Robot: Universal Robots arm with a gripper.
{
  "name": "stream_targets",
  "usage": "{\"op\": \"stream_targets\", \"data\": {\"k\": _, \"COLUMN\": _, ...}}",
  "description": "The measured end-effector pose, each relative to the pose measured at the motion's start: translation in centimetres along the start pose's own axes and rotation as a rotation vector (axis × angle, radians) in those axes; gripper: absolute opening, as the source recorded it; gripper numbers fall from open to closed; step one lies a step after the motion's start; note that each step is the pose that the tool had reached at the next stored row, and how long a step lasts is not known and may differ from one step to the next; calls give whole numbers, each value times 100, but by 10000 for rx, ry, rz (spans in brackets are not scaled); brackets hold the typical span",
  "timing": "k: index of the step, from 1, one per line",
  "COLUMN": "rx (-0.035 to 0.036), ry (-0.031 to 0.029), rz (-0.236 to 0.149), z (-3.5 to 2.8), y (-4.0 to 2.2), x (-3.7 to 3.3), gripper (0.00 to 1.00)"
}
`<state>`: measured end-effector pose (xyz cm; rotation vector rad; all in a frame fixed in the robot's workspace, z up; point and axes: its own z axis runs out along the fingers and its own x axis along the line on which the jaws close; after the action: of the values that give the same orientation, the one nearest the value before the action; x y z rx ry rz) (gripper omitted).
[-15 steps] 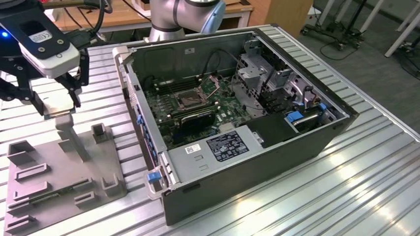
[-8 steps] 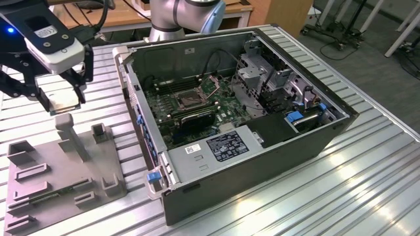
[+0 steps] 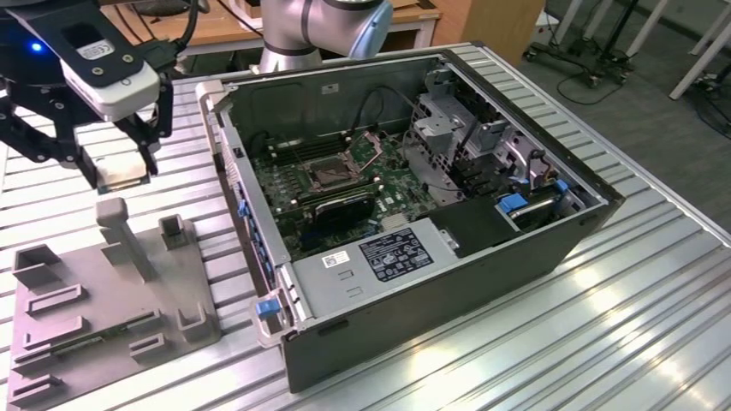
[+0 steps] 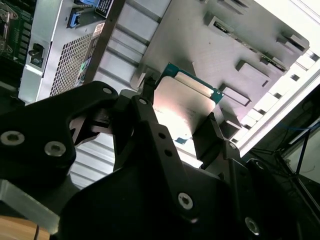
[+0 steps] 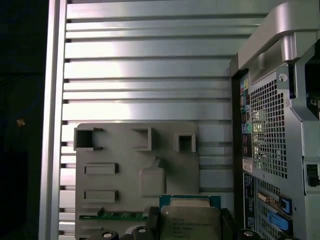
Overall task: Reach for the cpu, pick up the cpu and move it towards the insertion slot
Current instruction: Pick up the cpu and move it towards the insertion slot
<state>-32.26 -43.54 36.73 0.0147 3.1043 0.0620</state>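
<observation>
Tool (image 4: pixel 182 122): nearest the second wrist camera; its black fingers (image 4: pixel 207 135) are closed on opposite edges of the cpu, one finger on each side.
Cpu (image 4: pixel 180 107): held clear of the desk, pale metal face toward the second wrist camera, green rim showing along one edge. It also sits between the finger ends in the first wrist view (image 5: pixel 189 220).
Where that is: in the exterior view the tool (image 3: pixel 123 171) hangs above the grey tray's (image 3: pixel 68 342) far end, on the exterior view's left, well apart from the open computer case (image 3: pixel 457 248).
Tray: grey plastic, with raised posts and shallow recesses; the long green circuit strip (image 5: pixel 122 216) lies in one of them, untouched.
Insertion slot (image 3: pixel 325 174): square black socket in a silvery frame on the motherboard, inside the case.
Desk (image 3: pixel 639 317): ribbed aluminium, carrying both tray and case.
Risk, grip: as I judge it, the hold is on thin edges only, so a jolt could let the chip twist or slip out onto the tray.
Risk, path: the case wall (image 3: pixel 228 154) stands between tool and socket; a low crossing could clip it.
Risk, arrival: cables and drive cages crowd the socket, so a tilted chip could snag.
</observation>
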Motion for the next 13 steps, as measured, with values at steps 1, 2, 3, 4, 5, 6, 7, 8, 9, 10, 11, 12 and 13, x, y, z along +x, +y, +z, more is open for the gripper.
{"op": "stream_targets", "data": {"k": 1, "rx": 1, "ry": 0, "rz": 24, "z": 0, "y": 4, "x": -1, "gripper": 55}}
{"op": "stream_targets", "data": {"k": 2, "rx": -3, "ry": 6, "rz": 48, "z": 1, "y": 6, "x": -1, "gripper": 55}}
{"op": "stream_targets", "data": {"k": 3, "rx": -7, "ry": 14, "rz": 73, "z": 0, "y": 8, "x": -1, "gripper": 55}}
{"op": "stream_targets", "data": {"k": 4, "rx": -6, "ry": 21, "rz": 111, "z": 0, "y": 10, "x": -1, "gripper": 55}}
{"op": "stream_targets", "data": {"k": 5, "rx": -7, "ry": 27, "rz": 146, "z": 0, "y": 12, "x": 0, "gripper": 55}}
{"op": "stream_targets", "data": {"k": 6, "rx": -6, "ry": 29, "rz": 185, "z": 0, "y": 14, "x": 0, "gripper": 55}}
{"op": "stream_targets", "data": {"k": 7, "rx": -5, "ry": 30, "rz": 226, "z": 1, "y": 17, "x": 0, "gripper": 55}}
{"op": "stream_targets", "data": {"k": 8, "rx": -3, "ry": 30, "rz": 270, "z": 0, "y": 20, "x": -1, "gripper": 55}}
{"op": "stream_targets", "data": {"k": 9, "rx": -1, "ry": 35, "rz": 304, "z": 1, "y": 24, "x": -2, "gripper": 55}}
{"op": "stream_targets", "data": {"k": 10, "rx": 0, "ry": 64, "rz": 322, "z": 1, "y": 26, "x": -3, "gripper": 55}}
{"op": "stream_targets", "data": {"k": 11, "rx": 1, "ry": 107, "rz": 338, "z": 1, "y": 29, "x": -3, "gripper": 55}}
{"op": "stream_targets", "data": {"k": 12, "rx": 3, "ry": 147, "rz": 348, "z": 1, "y": 31, "x": -5, "gripper": 55}}
{"op": "stream_targets", "data": {"k": 13, "rx": 3, "ry": 189, "rz": 358, "z": 2, "y": 35, "x": -8, "gripper": 55}}
